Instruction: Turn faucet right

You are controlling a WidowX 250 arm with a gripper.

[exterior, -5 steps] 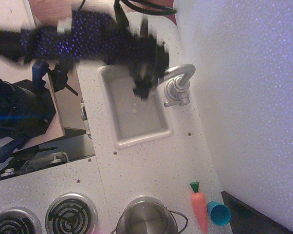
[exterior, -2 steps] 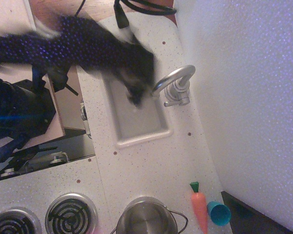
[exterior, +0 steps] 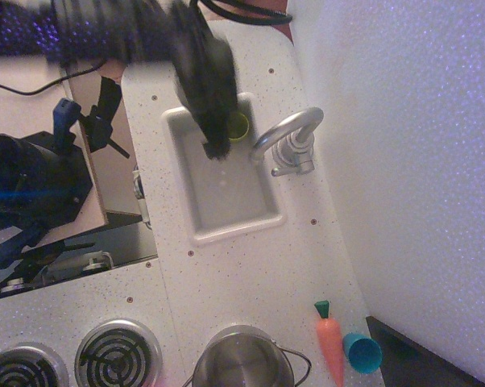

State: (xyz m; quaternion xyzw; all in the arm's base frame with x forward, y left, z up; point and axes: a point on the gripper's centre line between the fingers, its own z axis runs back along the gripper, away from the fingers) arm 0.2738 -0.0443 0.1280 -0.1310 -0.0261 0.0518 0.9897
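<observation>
Change, gripper: the gripper has drawn back from the spout since 0.4 s ago; now over the upper sink, apart from the faucet.
Change, faucet: spout angle matches 0.4 s ago; a second ago it curled tighter over its base.
Faucet position: on the counter at the sink's right rim, spout reaching over the basin.
Newly exposed: yellow-green cup in the sink's upper corner, partly behind the gripper.
Pincer state: cannot tell; motion-blurred, fingers indistinct.
Cut off: pot and burners at bottom edge.
</observation>
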